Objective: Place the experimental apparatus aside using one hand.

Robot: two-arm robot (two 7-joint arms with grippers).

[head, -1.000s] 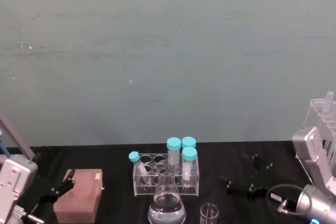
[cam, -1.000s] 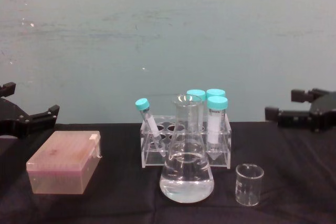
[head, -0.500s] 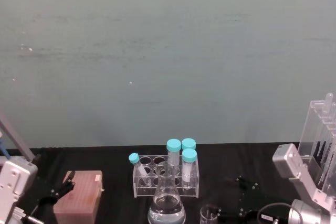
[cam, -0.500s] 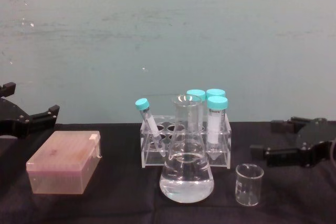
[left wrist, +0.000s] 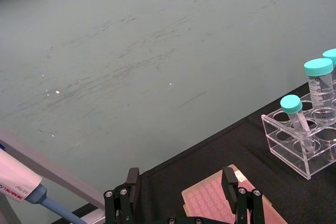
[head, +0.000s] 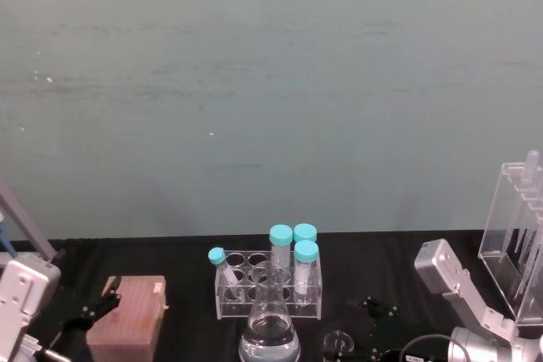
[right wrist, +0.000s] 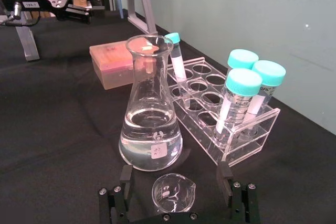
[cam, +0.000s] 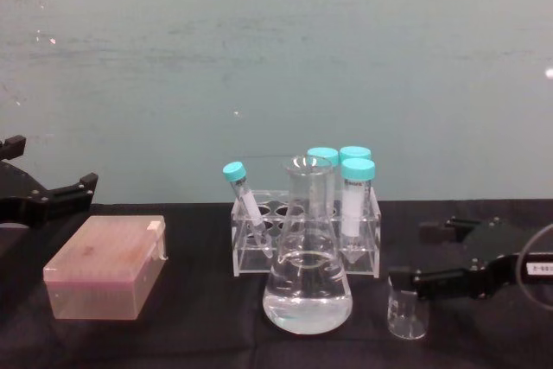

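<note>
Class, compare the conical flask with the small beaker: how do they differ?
The flask is tall, with a narrow neck and wide base; the beaker is short and straight-walled. The flask holds clear liquid; the beaker looks empty. The beaker sits between the fingers of the open right pincer; the flask stands free. Both are clear and upright on the black cloth.

No legible text or labels.

The right claw and left claw are black, screw-studded (alike); right arm silver-grey, cable seemingly black.
</note>
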